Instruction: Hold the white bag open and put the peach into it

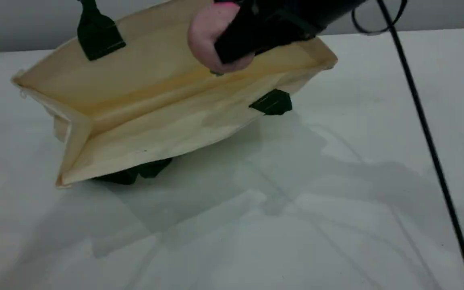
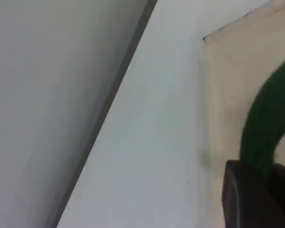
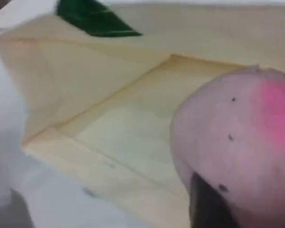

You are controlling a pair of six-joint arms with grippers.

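Note:
The white bag [image 1: 155, 100] lies tilted on the table with its mouth wide open toward the scene camera. Its upper side is lifted by a dark green rope handle [image 2: 268, 118], and my left gripper [image 2: 263, 190] is shut on that rope; the gripper itself is out of the scene view. My right gripper [image 1: 232, 44] is shut on the peach [image 1: 208, 38] and holds it at the bag's upper rim, just over the opening. In the right wrist view the peach [image 3: 237, 142] fills the lower right, with the bag's inside [image 3: 123, 109] beyond it.
A black cable [image 1: 425, 133] hangs across the right side of the white table [image 1: 296, 209]. The bag's other green handle [image 1: 135, 171] lies pinned under its lower side. A grey wall [image 2: 47, 95] runs along the table's far edge.

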